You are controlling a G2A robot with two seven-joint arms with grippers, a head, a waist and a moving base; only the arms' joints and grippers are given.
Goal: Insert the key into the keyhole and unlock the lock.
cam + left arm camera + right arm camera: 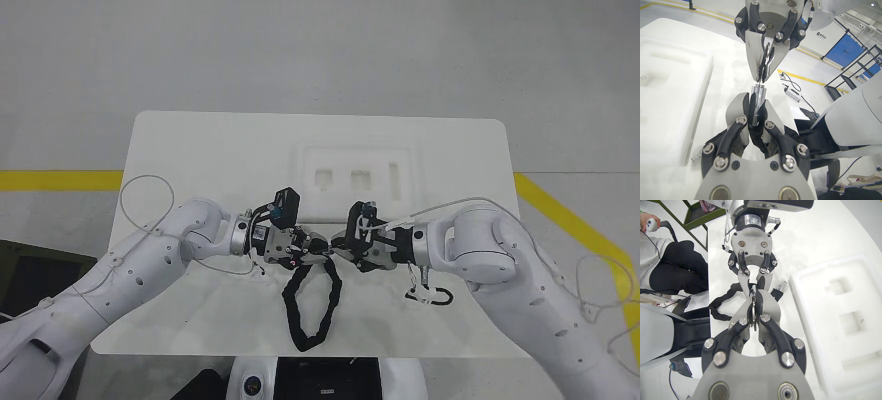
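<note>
left claw [756,98]: shut tight on lock [758,108], chrome cylinder pinched between both fingers, keyhole end pointing at right claw.
right claw [761,80]: shut tight on key [767,55], bow held flat between fingers, blade sticking out past fingertips.
key vs lock: blade tip right at cylinder end face and in line with it. Probably just inside the keyhole, but depth can't be read from these angles.
position: both claws tip to tip over table [200,150], around the middle, nearer the front edge than the back.
chain [310,300]: black sleeved loop, runs from lock toward front edge of table, closed oval seen from top.
pin [780,287]: chrome end piece on black sleeve, not in the lock, just beside left claw on the tray side.
tray [355,180]: white foam with recessed pockets, on table behind both claws, apart from lock and key.
</note>
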